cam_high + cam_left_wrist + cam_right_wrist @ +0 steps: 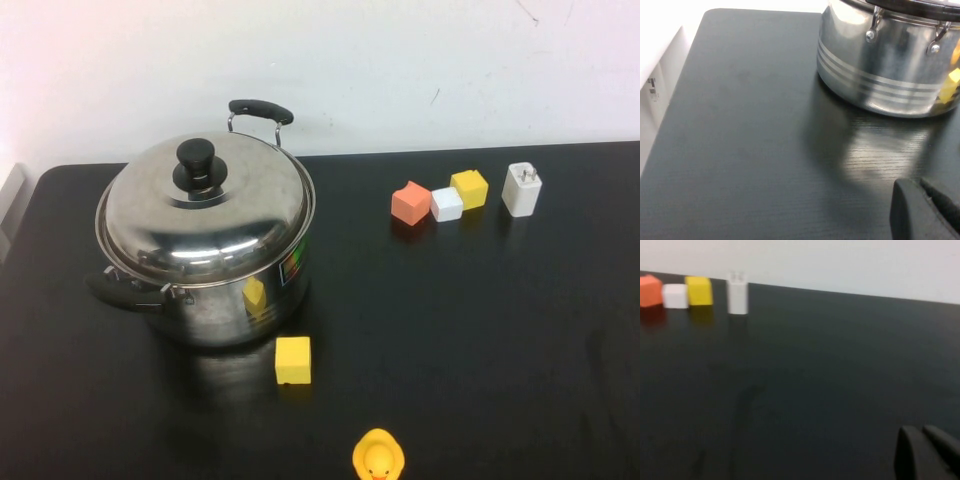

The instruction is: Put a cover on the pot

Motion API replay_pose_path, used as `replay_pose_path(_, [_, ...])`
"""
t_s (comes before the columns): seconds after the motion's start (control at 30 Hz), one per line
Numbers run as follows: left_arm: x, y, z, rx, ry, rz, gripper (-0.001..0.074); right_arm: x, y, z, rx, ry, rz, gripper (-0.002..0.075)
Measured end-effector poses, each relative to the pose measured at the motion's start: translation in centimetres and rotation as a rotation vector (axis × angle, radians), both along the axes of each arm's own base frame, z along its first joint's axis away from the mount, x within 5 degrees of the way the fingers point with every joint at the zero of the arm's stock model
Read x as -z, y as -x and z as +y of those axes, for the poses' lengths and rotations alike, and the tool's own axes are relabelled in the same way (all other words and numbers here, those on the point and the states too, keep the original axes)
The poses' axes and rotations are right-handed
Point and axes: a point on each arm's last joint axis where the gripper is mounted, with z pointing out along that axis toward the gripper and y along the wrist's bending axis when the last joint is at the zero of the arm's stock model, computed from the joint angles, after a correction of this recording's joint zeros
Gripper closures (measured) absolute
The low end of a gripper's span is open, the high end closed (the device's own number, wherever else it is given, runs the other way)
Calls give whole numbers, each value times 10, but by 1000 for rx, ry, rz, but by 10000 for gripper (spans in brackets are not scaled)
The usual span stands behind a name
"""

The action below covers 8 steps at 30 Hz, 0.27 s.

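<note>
The large steel pot (225, 300) stands at the left of the black table, with black side handles and a small colourful sticker. The domed steel lid (205, 215) with a black knob (196, 160) sits on top of it, closing it. Neither arm shows in the high view. In the left wrist view the pot's wall (890, 75) is ahead, and my left gripper (925, 187) is well above the table, apart from it, shut and empty. My right gripper (922, 432) is shut and empty over bare table, far from the pot.
A yellow cube (293, 360) lies just in front of the pot and a rubber duck (378, 457) stands at the front edge. At the back right stand an orange cube (411, 203), a white cube (447, 204), a yellow cube (469, 188) and a white plug (521, 189).
</note>
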Motion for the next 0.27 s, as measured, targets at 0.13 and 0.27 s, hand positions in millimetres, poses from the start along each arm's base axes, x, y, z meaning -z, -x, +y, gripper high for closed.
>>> replay_pose_path(0.13, [0, 0, 0, 0, 0, 0, 737, 1, 0, 4, -71, -48, 8, 728])
replay_pose_path(0.27, [0, 0, 0, 0, 0, 0, 737, 2, 0, 7, -115, -55, 22, 728])
